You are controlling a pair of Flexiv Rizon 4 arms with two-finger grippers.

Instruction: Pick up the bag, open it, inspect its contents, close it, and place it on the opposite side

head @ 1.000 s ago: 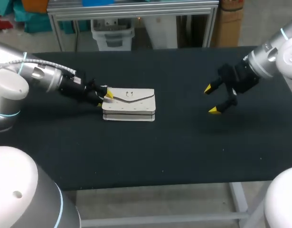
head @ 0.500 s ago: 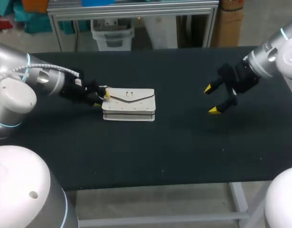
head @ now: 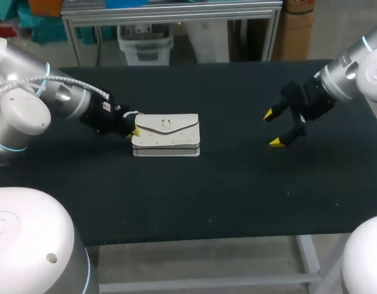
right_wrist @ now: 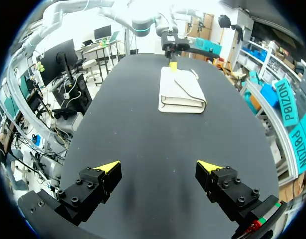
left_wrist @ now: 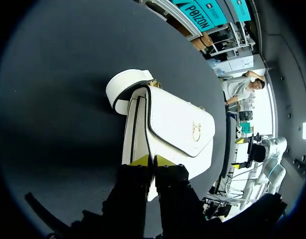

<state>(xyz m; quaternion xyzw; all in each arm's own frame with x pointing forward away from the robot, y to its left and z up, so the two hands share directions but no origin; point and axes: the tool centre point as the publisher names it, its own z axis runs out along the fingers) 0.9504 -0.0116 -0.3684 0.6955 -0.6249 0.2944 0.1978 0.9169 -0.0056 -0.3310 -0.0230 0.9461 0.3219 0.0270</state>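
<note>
Two grippers are over the table, and only one is engaged.

1. Left gripper [head: 134, 127]: the yellow tips stand almost together, pinched on the near end of the handbag [head: 168, 132]. In the left wrist view, a thin white edge of the handbag [left_wrist: 177, 124] runs down between the fingers [left_wrist: 143, 160]. This end grip probably serves the lift, since it leaves the gold clasp [left_wrist: 196, 131] uncovered for the opening step. Whether the pinch takes the flap alone or the whole end wall cannot be told.

2. Handbag: it lies flat on the black table [head: 206, 202], flap side up, extending straight ahead of the left gripper.
   - It is white and rectangular, with a pointed envelope flap edged in a dark line.
   - The flap is down and the clasp sits at its point.
   - The side shows stacked layers, which suggests several compartments.
   - A white strap [left_wrist: 124, 84] with dark lining curls at the end nearest the left gripper.

3. Right gripper [head: 273, 127]: the fingers are spread wide and hold nothing. It hangs above the table, well apart from the handbag [right_wrist: 181, 92], which lies far ahead of it. This looks like a standby pose, facing the handbag and ready to work the flap.
</note>
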